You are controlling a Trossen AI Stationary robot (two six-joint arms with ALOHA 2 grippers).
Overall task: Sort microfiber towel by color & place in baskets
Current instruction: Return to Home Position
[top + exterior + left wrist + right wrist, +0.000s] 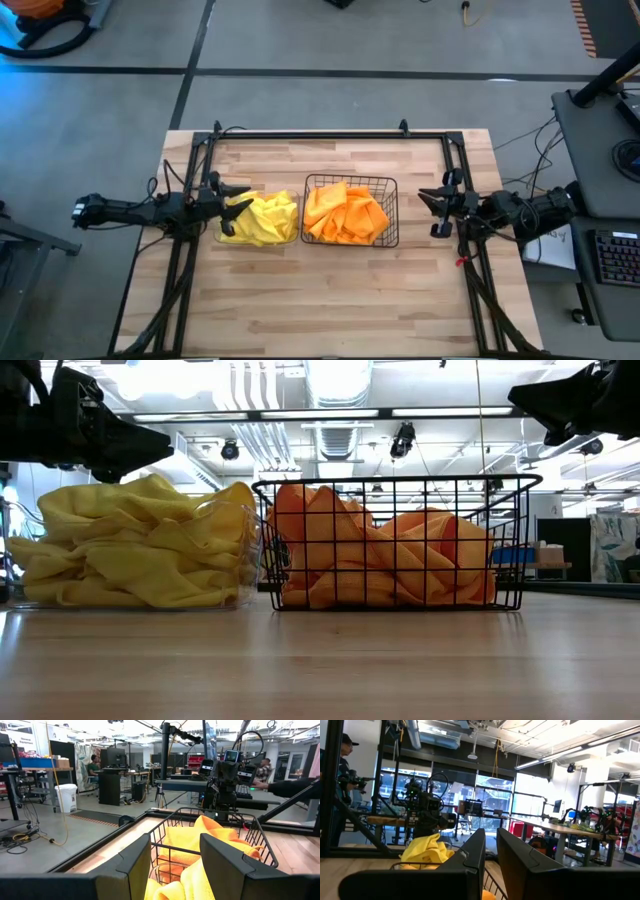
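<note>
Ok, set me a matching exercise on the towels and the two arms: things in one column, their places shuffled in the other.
Things:
1. yellow towels
2. orange towels
3. left arm
4. right arm

Places:
a. in the black wire basket
b. right of both baskets
c. in the clear bin
d. at the clear bin's left end

Pairs: 1-c, 2-a, 3-d, 4-b.

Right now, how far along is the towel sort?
Looks done: yellow towels fill the clear bin, orange towels fill the black wire basket, and no towel lies loose on the table. In hand: nothing. The left tool hangs open and empty at the clear bin's outer end, the right tool open and empty beside the wire basket. Left: seemingly only parking the arms.
</note>
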